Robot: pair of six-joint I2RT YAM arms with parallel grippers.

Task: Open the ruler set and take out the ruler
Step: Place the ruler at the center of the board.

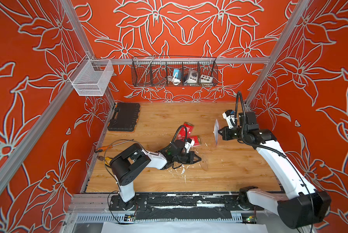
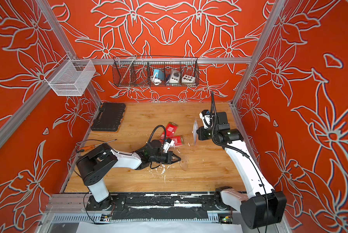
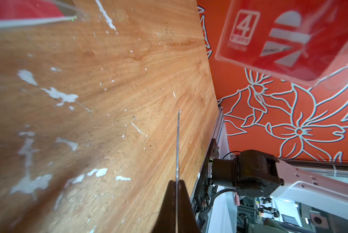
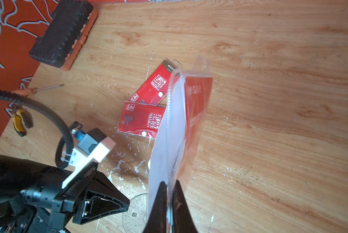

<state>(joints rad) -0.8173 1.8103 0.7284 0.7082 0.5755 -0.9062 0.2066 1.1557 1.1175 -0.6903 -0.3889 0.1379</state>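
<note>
In both top views the left arm lies low across the wooden table (image 1: 239,165), its left gripper (image 1: 199,160) pinched on one clear protractor (image 1: 205,165). The right arm bends high, and the right gripper (image 1: 220,132) is clamped on one ruler-set pouch (image 1: 216,131), held upright. Two red packs (image 1: 187,129) lie between them, and a black tool case (image 1: 124,117) sits far left.

In the left wrist view the protractor's thin edge sits between closed fingers (image 3: 167,205).

In the right wrist view the pouch hides the packs' ends.
</note>
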